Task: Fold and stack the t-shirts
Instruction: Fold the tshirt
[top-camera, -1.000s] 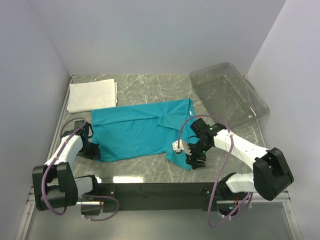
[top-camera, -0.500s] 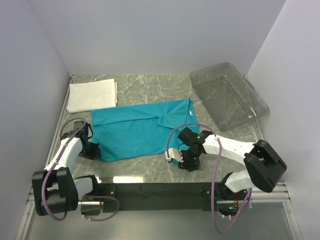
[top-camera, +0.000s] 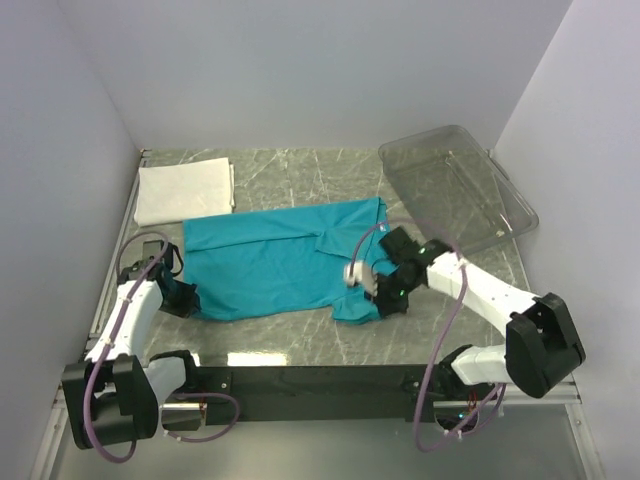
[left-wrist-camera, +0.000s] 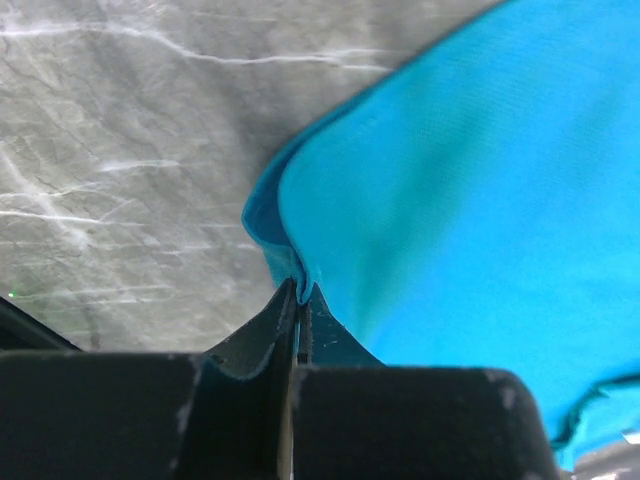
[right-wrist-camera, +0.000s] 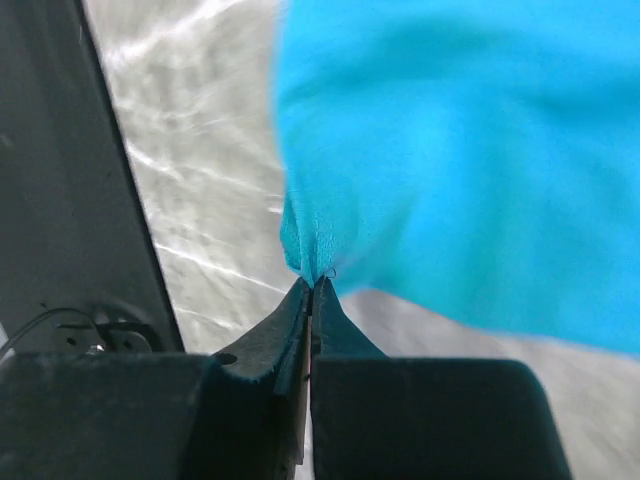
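Left gripper (top-camera: 184, 300): fingers pressed together, pinching the near-left corner of the teal-blue t-shirt (top-camera: 270, 262); the left wrist view shows the hem caught right at the tips. Right gripper (top-camera: 388, 293): also clamped tight, nipping the shirt's near-right edge, with cloth bunched at the tips. The shirt lies partly folded across the middle of the marble table (top-camera: 300, 170), between the two arms. White t-shirt (top-camera: 186, 190): folded, far-left corner, just beside the teal one. Clear plastic tray (top-camera: 458, 185): far right, apart from both shirts.

teal t-shirt (top-camera: 280, 262) partly folded, white t-shirt (top-camera: 185, 190) folded
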